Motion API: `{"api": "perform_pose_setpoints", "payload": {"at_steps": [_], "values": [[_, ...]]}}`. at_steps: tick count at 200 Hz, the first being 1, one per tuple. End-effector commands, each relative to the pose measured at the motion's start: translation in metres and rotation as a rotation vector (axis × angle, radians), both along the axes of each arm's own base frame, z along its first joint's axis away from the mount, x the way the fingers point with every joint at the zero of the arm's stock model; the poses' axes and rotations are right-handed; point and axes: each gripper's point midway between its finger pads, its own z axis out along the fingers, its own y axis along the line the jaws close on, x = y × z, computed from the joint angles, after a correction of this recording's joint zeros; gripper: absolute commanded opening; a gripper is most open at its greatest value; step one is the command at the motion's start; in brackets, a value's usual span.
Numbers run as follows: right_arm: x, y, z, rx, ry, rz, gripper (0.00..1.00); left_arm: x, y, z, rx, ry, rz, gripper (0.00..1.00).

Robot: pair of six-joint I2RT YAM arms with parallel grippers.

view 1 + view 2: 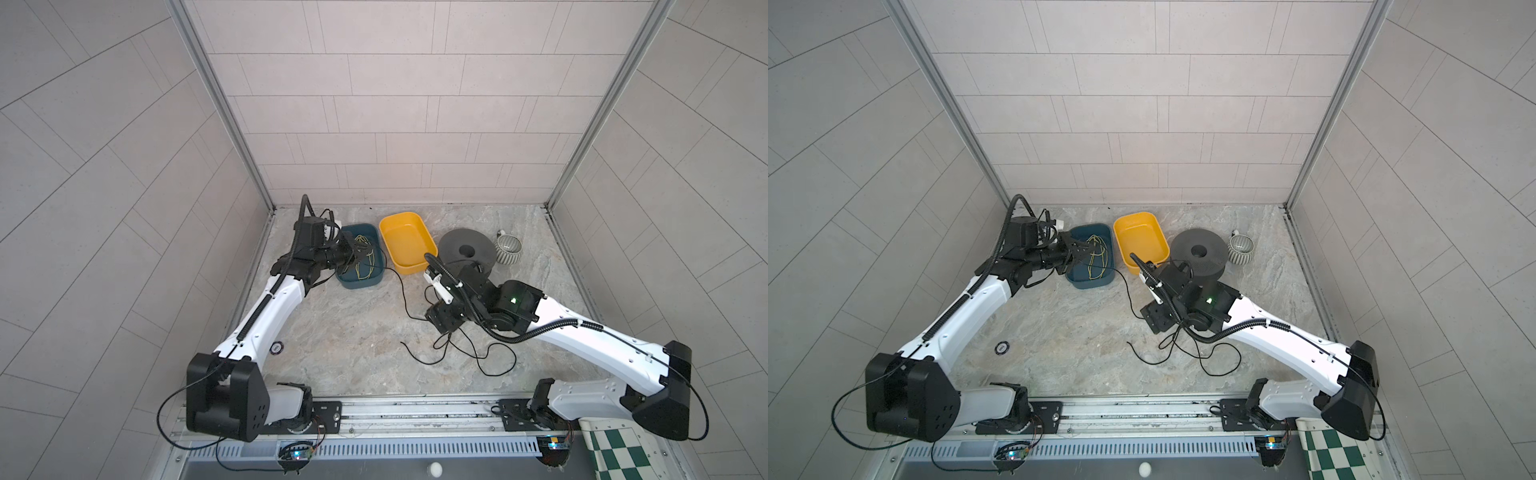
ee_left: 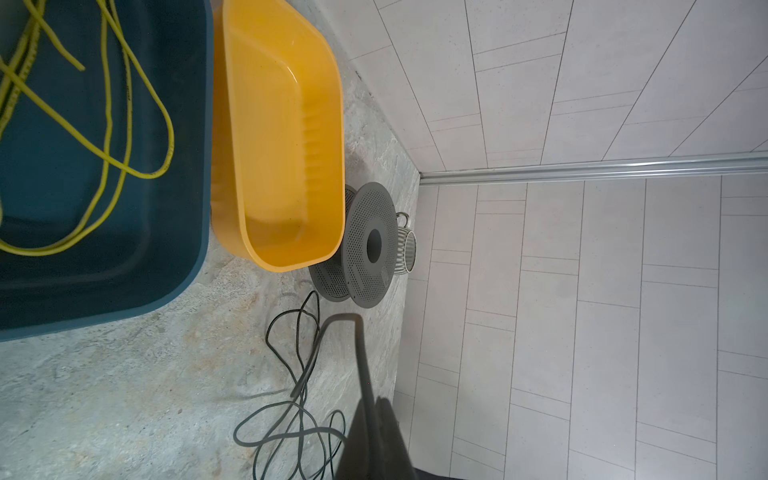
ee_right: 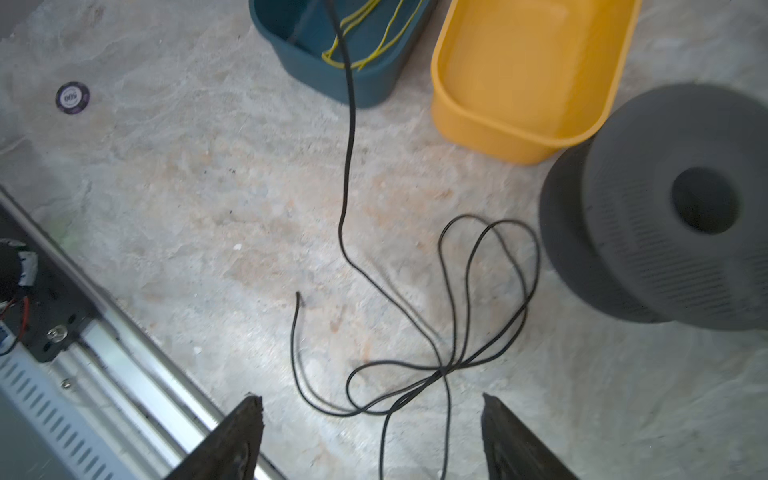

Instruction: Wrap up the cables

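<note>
Currently, the left gripper (image 1: 360, 249) hangs over the teal bin (image 1: 357, 284) with its fingers pressed together. They appear to be pinching the black cable (image 3: 350, 137), though the contact itself is blurred. From that bin the cable runs down to the desk (image 1: 353, 332) and lies in loose loops near the grey spool (image 1: 467, 249). The right gripper (image 3: 372, 405) sits above those loops, fingers spread, clear of the cable. A yellow-green cord (image 2: 109, 120) lies inside the teal bin, and the yellow bin (image 1: 409, 268) stands just beside it.
</note>
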Motion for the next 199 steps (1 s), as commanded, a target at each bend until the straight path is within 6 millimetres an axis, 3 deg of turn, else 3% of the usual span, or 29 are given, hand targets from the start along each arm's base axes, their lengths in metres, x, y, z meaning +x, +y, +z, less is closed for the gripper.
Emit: {"api": "perform_pose_setpoints", "payload": {"at_steps": [1, 49, 83, 119, 158, 199], "values": [[-0.035, 0.002, -0.018, 0.091, 0.206, -0.08, 0.78, 0.004, 0.005, 0.008, 0.048, -0.046, -0.005, 0.0], [-0.055, -0.026, -0.074, -0.03, 0.31, -0.212, 0.68, 0.002, 0.01, 0.01, 0.098, -0.065, -0.007, 0.0], [-0.051, -0.031, -0.111, -0.1, 0.34, -0.287, 0.63, 0.001, 0.015, 0.017, 0.156, -0.084, -0.011, 0.0], [-0.041, -0.037, -0.138, -0.213, 0.352, -0.345, 0.57, -0.005, 0.021, 0.023, 0.198, -0.105, -0.01, 0.0], [-0.023, -0.066, -0.145, -0.261, 0.329, -0.422, 0.6, -0.014, 0.038, 0.032, 0.256, -0.145, 0.045, 0.0], [0.034, -0.105, -0.13, -0.278, 0.291, -0.485, 0.6, -0.02, 0.045, 0.033, 0.272, -0.14, 0.07, 0.0]]}}
